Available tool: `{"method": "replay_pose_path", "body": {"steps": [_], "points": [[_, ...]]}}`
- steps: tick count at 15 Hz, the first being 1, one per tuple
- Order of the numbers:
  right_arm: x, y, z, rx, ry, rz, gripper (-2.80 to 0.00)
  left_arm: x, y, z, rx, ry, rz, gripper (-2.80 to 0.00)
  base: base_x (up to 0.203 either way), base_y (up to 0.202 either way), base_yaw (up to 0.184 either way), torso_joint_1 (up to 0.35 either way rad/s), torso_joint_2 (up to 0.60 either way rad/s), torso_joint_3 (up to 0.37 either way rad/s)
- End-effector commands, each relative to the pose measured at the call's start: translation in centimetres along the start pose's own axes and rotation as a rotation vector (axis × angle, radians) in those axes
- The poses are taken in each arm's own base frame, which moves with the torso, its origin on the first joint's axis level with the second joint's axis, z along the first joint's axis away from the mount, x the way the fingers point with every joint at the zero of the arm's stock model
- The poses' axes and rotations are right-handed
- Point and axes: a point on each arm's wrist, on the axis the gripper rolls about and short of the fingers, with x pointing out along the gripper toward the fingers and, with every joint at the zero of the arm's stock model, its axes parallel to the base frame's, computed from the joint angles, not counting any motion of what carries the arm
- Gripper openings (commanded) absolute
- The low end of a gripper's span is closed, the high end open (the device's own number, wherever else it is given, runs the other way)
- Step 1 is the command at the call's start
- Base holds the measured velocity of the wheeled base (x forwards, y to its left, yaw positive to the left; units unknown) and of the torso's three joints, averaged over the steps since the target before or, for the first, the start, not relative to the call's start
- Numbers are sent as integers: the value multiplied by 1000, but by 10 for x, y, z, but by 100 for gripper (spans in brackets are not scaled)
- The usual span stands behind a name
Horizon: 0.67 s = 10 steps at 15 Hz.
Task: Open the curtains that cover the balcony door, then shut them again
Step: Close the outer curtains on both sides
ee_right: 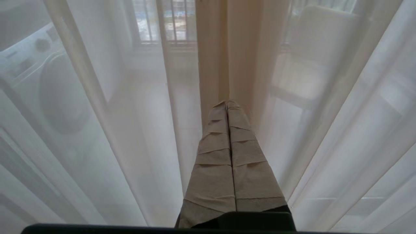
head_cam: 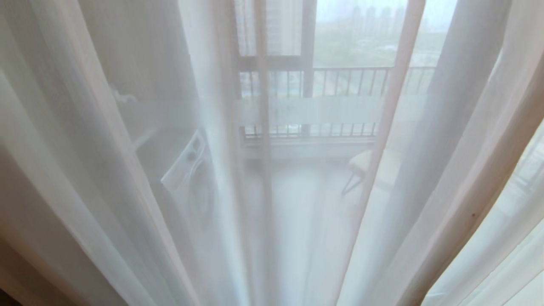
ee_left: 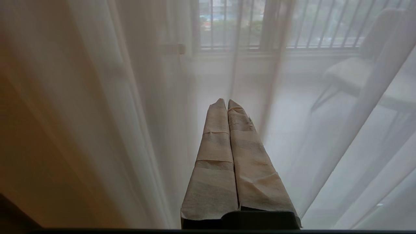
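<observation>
1. the curtains (head_cam: 140,178) hang right in front of the robot, thin white sheers filling the head view from left to right, with a strip of thicker beige drape at the far left edge.
2. the balcony door (head_cam: 308,63) stands just behind the sheers; its dark frame and a frosted white stripe show through the cloth, so the doorway is fully covered.
3. beyond the glass, blurred by the fabric, are a washing machine (head_cam: 191,178) on the left, a chair (head_cam: 365,165) on the right and a railing (head_cam: 340,78) far back.
4. the left hand (ee_left: 226,103) has its two taped fingers pressed together, pinching nothing, its tips near the sheer but with no fold caught between them.
5. the right hand (ee_right: 226,104) is likewise pressed together and empty, pointing at a thicker beige fold straight ahead of it.
6. neither arm shows in the head view; both seem parked low and close to the cloth.
7. judging by this, opening has not begun: the sheers cover the full width.
8. to do it well, each hand would probably need to spread first, or slip between two pleats, so the cloth is gathered rather than merely brushed.
9. pushing sideways near a pleat edge should bunch the fabric toward its own side; thin sheer may slide off smooth fingers.
10. the risk i see is snagging or tugging the cloth downward instead of along its rail.
</observation>
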Motion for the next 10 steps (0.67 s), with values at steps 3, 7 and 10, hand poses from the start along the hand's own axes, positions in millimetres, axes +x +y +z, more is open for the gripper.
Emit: {"method": "replay_pose_path", "body": {"steps": [3, 7, 10], "points": [[0, 0, 0, 0, 1, 1, -280, 0, 0, 0, 0, -2, -1, -280, 0, 191, 0, 1, 2, 2], [0, 0, 0, 0, 1, 1, -280, 0, 0, 0, 0, -3, -1, -280, 0, 190, -1, 2, 2, 6], [0, 0, 0, 0, 0, 1, -280, 0, 0, 0, 0, -2, -1, -280, 0, 190, 0, 3, 4, 1]]}}
